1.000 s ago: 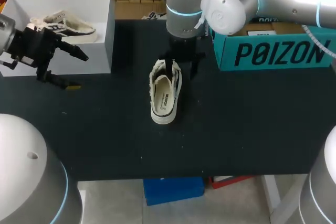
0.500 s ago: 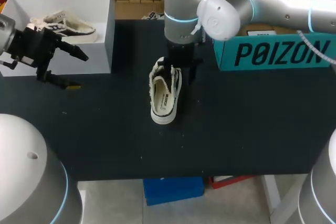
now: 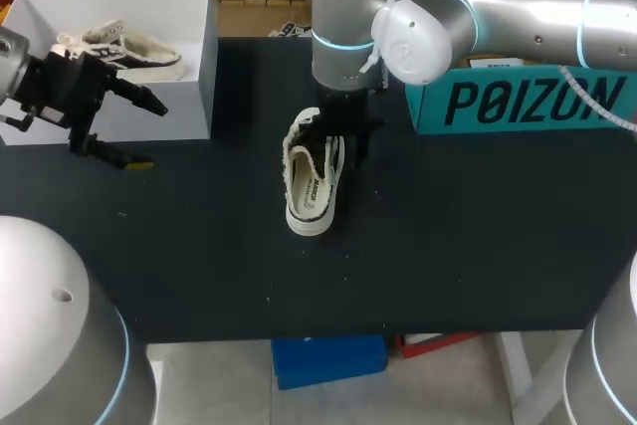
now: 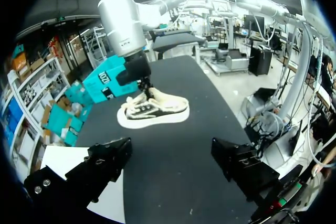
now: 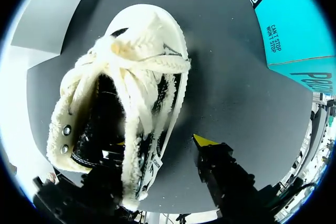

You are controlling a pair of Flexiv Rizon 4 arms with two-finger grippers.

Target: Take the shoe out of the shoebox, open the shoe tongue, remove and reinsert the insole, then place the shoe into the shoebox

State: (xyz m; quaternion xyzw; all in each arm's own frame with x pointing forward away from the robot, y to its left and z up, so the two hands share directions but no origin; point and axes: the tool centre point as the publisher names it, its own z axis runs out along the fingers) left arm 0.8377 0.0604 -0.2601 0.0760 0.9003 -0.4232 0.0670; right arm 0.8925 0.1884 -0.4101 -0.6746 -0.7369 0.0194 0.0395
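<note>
Step one is complete: the shoe (image 3: pixel 314 181) stands out of the shoebox (image 3: pixel 204 77) on its sole at the middle of the worktop (image 3: pixel 468 236), well apart from the box. I judge the step in hand to be opening the tongue. My right hand (image 3: pixel 338 131) is down at the shoe's far end. In the right wrist view one finger sits in the opening among the laces (image 5: pixel 139 69), and the other, with its yellow tip (image 5: pixel 202 140), stands just outside the side wall, clear of the sole. The right hand is therefore released, grasping nothing. The insole (image 3: pixel 317 191) appears to lie in place inside the shoe. From here I cannot tell whether it has been taken out and put back, so I count removal, reinsertion and the return to the box as outstanding. My left hand (image 3: pixel 149 134) hangs just in front of the shoebox's front wall, fingers spread wide and empty, with the shoe well ahead of it. Obstructions: the laces cross the opening and would likely hinder access to the insole. A second shoe (image 3: pixel 124 47) occupies the far part of the shoebox, limiting the space for the return. The left hand stands in the path between shoe and box. A teal box (image 3: pixel 518 97) sits near my right arm.
</note>
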